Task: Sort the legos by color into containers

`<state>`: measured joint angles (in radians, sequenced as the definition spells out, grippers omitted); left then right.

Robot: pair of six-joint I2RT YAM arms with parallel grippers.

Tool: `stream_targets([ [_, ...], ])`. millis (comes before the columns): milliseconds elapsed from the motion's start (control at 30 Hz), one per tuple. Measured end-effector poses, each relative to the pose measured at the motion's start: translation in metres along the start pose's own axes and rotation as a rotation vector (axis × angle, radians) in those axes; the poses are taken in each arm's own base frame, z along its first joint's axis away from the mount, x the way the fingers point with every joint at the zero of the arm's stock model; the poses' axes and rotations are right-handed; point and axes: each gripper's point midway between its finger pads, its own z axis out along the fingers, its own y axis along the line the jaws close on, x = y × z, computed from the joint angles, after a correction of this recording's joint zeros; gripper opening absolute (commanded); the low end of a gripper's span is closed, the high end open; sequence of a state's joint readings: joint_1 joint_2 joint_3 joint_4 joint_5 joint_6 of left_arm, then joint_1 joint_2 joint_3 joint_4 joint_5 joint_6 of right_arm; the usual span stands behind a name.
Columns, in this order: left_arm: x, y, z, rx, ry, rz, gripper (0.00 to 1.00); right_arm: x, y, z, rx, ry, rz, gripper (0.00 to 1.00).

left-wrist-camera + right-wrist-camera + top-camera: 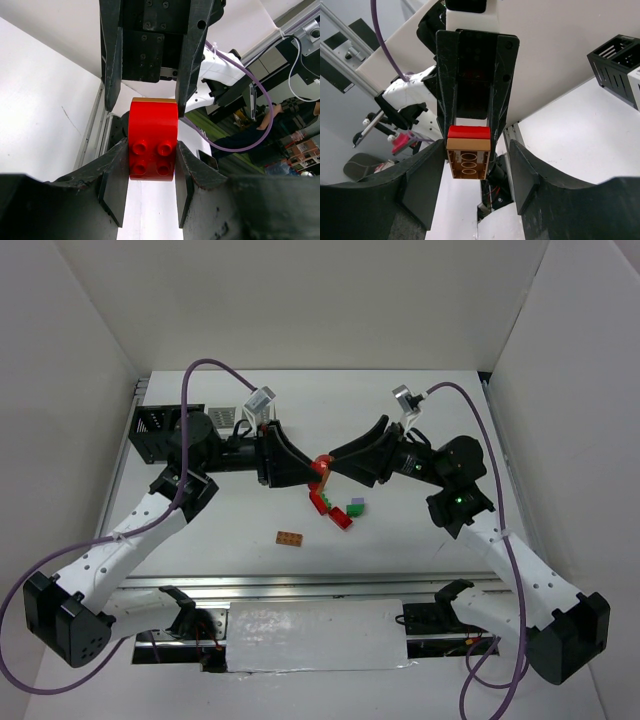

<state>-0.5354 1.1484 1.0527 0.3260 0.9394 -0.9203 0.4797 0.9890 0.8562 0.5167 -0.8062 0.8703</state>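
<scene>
Left gripper clamped on the red brick, mid-air above the table's middle, an orange-brown brick stuck to its end. Right gripper straddles that one, with a gap on one side, so can't tell if it's biting. Light, rigid, slick plastic, I'd say; squeeze the flat sides

White table inside white walls — a silvery taped panel (crinkled) along its near edge.

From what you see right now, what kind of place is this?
Most likely a robotics lab test cell: a left arm and right arm bolted to a white table, white panels boxing it in, and a person outside it.
</scene>
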Motion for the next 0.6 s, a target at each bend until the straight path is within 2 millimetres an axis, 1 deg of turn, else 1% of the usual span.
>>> stream_targets([
  [167,-0.0022,-0.0029,0.0003,0.011,-0.008,-0.003,0.0,0.0003,0.0029,-0.0002,-0.014,0.005,-0.008,0.64],
  [400,-0.0035,-0.0009,0.0025,0.02,-0.016,-0.019,0.0,0.0004,0.0028,0.0,-0.017,0.005,-0.009,0.61],
  [500,-0.0033,0.0009,0.0035,0.02,-0.015,-0.035,0.0,0.0007,-0.0003,0.0017,-0.016,0.006,-0.002,0.6],
  [533,-0.0034,0.0013,0.0038,0.02,-0.015,-0.038,0.0,0.0012,-0.002,0.0024,-0.014,0.007,0.002,0.53],
  [567,-0.0036,0.0018,0.0041,0.021,-0.016,-0.038,0.0,0.0019,-0.0033,0.0029,-0.013,0.01,0.006,0.48],
  [600,-0.0039,0.0038,0.0038,0.015,-0.02,-0.042,0.0,0.0017,-0.0029,0.0034,-0.018,0.01,0.009,0.37],
])
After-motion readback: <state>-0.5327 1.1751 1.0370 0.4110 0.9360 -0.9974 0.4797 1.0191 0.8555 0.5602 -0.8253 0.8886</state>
